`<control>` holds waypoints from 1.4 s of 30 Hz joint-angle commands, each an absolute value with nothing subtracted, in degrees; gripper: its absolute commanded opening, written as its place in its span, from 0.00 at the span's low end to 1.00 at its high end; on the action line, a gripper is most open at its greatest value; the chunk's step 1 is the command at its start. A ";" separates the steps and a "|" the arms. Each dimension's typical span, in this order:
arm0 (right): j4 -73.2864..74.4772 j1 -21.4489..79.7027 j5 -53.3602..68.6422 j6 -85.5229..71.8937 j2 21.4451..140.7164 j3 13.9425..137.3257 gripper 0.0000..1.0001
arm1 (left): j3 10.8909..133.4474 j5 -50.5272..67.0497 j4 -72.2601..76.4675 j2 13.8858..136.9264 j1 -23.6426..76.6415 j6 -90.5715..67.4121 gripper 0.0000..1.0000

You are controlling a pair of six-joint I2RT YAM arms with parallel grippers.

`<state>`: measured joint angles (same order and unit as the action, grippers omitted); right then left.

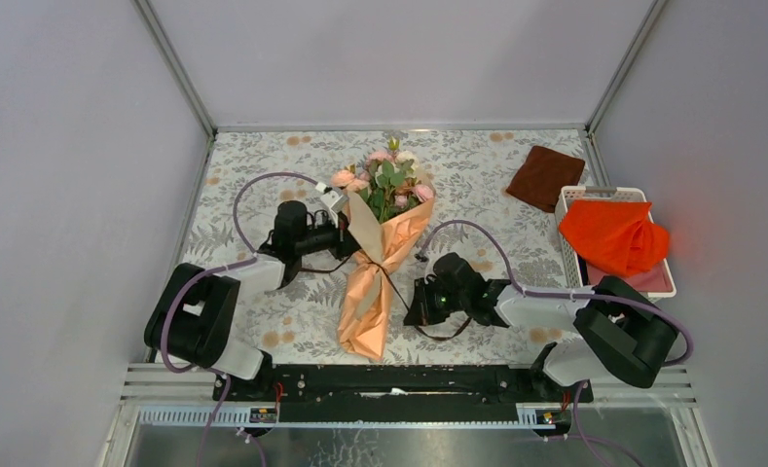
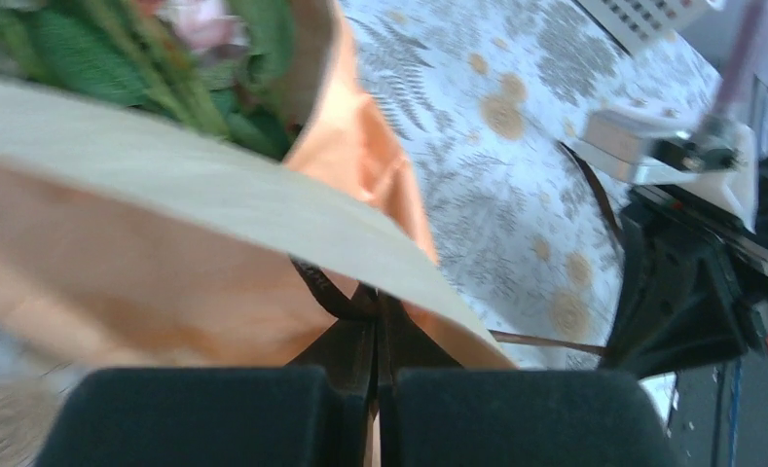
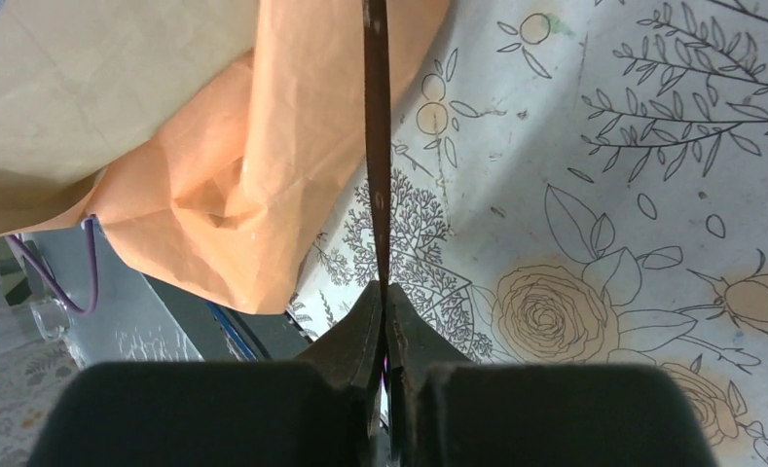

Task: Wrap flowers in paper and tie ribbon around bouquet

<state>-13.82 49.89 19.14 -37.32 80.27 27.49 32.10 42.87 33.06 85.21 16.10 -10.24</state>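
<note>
Left wrist view: flowers (image 2: 117, 58) blurred and cut by top edge, paper (image 2: 146, 282) runs off left. Ribbon (image 3: 377, 146) exits right wrist view at top; its end inside my right claw (image 3: 387, 302) is hidden. From above, ribbon can be traced across bouquet's paper, but my left claw (image 1: 348, 236) tips are too small to tell.

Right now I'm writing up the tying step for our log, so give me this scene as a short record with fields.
bouquet: peach paper cone lying on the table, flowers at the far end
ribbon: crosses the cone's middle, one end running to each arm
left fingers: shut on ribbon, close beside the cone
right fingers: shut on ribbon, strand running straight toward the cone
aside: brown cloth; orange cloth in white basket
</note>
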 commanded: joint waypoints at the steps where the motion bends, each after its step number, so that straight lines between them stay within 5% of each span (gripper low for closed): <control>1: -12.60 50.53 22.32 -34.57 77.80 30.75 0.08 | 32.09 47.10 32.77 82.84 20.70 -4.67 0.00; 4: -11.78 50.54 23.36 -32.92 77.12 33.21 0.11 | 33.78 48.60 29.63 82.62 21.55 -3.89 0.00; 8: -6.32 50.48 22.75 -27.02 75.67 38.04 0.38 | 37.11 47.32 21.76 84.60 22.40 1.63 0.00; 13: -4.32 50.32 10.60 -19.01 71.71 42.58 0.53 | 37.76 46.76 23.50 88.49 22.41 1.43 0.00; 32: -28.76 44.22 14.86 -15.26 83.78 48.15 0.84 | 39.80 46.99 26.06 90.43 22.32 -2.08 0.00; 42: -33.90 46.05 6.20 -14.58 87.96 48.48 0.80 | 39.59 47.86 26.19 90.59 21.94 -3.16 0.00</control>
